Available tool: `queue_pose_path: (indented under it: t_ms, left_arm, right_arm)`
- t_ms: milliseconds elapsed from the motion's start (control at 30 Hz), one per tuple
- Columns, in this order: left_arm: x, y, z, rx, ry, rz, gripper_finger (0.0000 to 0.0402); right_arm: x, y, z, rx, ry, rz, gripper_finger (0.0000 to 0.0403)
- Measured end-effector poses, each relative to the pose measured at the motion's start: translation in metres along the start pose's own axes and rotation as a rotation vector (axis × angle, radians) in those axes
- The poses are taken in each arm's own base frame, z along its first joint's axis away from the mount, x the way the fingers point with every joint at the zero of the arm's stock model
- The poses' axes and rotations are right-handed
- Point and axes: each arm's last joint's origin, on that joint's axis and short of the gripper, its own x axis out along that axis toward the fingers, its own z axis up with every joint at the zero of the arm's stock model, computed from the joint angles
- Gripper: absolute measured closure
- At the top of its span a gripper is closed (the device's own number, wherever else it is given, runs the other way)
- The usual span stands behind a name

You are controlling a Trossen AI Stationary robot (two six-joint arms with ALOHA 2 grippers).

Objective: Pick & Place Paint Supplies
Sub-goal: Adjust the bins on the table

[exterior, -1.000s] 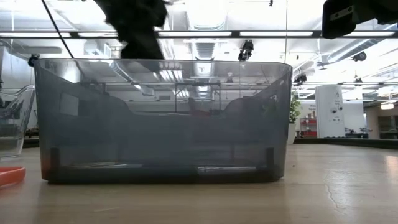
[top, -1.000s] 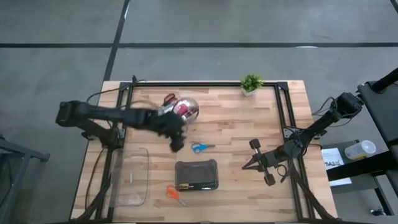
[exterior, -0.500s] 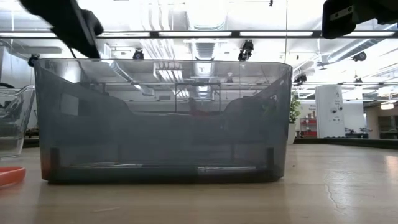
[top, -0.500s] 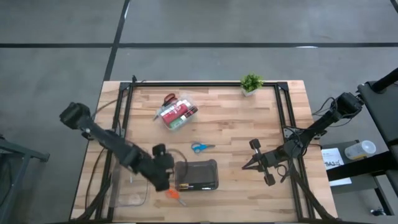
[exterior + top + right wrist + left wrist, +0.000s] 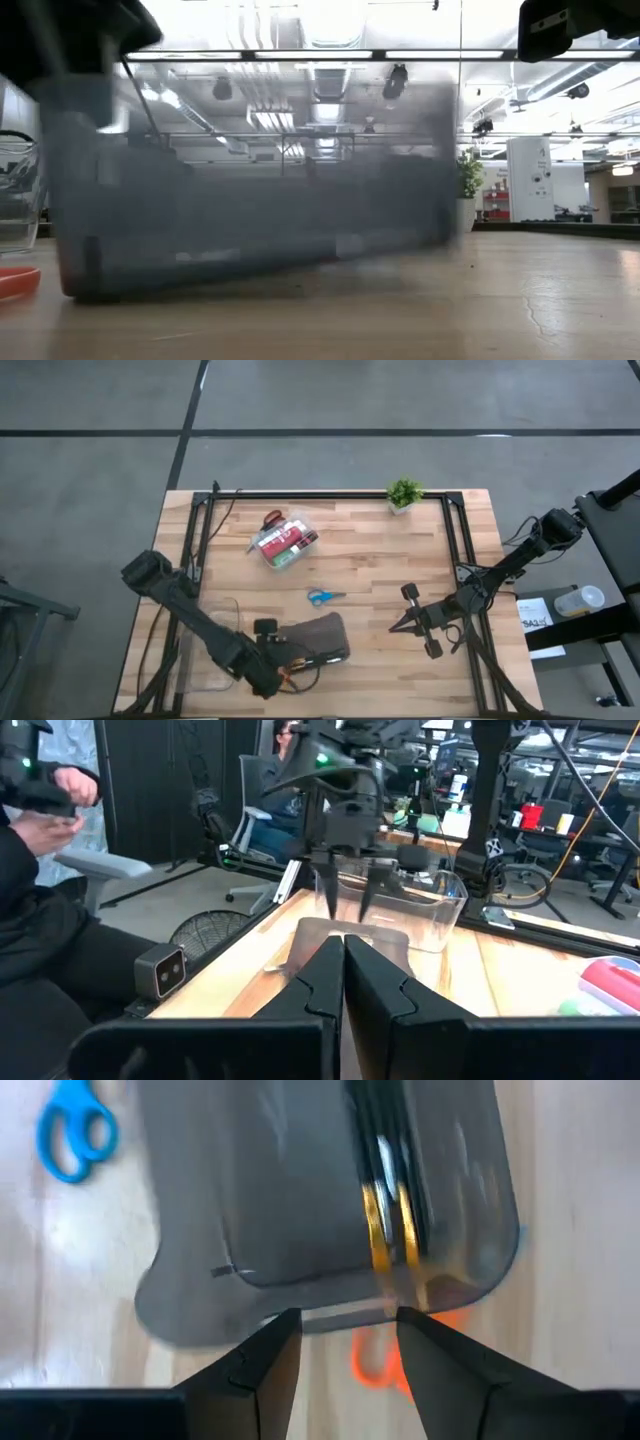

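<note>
The dark grey case (image 5: 322, 636) sits near the table's near edge with thin brushes (image 5: 385, 1230) lying inside it. In the low view the case (image 5: 260, 220) is tipped and blurred. My left gripper (image 5: 340, 1320) is open at the case's left end (image 5: 268, 660), above the orange scissors (image 5: 372, 1368). The blue scissors (image 5: 322, 597) lie flat beyond the case. The paint tubes sit in a clear box (image 5: 288, 543) with the red scissors (image 5: 272, 518) beside it. My right gripper (image 5: 400, 625) waits shut at the table's right. My left gripper comes from above, pointing down, at the case's left end wall (image 5: 330, 1316), which shows between its open fingers next to the brush ends. The case is tipped: its left bottom edge is on the table and its right end (image 5: 440, 230) is raised. Which finger touches it I cannot tell.
A large clear box (image 5: 215, 645) stands to the left of the case. A small potted plant (image 5: 403, 492) is at the far edge. Black frame rails (image 5: 455, 550) run along the table's sides. A seated person (image 5: 40, 870) is in the room beyond the table.
My left arm has swung from the clear box of paint tubes at the far side toward the near edge and come down at the case's left end. The case, flat before, is now tipped, with its right end lifted and skewed toward the far side.
</note>
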Motion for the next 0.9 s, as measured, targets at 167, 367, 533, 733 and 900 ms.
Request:
queue_pose_path:
  t_ms: [167, 367, 533, 733, 900]
  left_arm:
    - [-0.022, -0.008, 0.008, 0.06, -0.057, -0.034, 0.0225]
    - [-0.026, -0.012, 0.009, 0.07, -0.072, -0.041, 0.0225]
    - [-0.02, -0.015, -0.003, 0.056, -0.003, -0.081, 0.0225]
    - [-0.009, -0.024, -0.017, -0.027, 0.0, -0.115, 0.0225]
    - [0.015, -0.016, -0.028, -0.033, 0.003, -0.101, 0.0225]
  right_arm:
    - [0.0, 0.0, 0.0, 0.0, 0.0, 0.0, 0.0395]
    - [0.0, 0.0, 0.0, 0.0, 0.0, 0.0, 0.0395]
    - [0.0, 0.0, 0.0, 0.0, 0.0, 0.0, 0.0395]
    - [0.0, 0.0, 0.0, 0.0, 0.0, 0.001, 0.0395]
    - [0.0, 0.0, 0.0, 0.0, 0.0, 0.001, 0.0395]
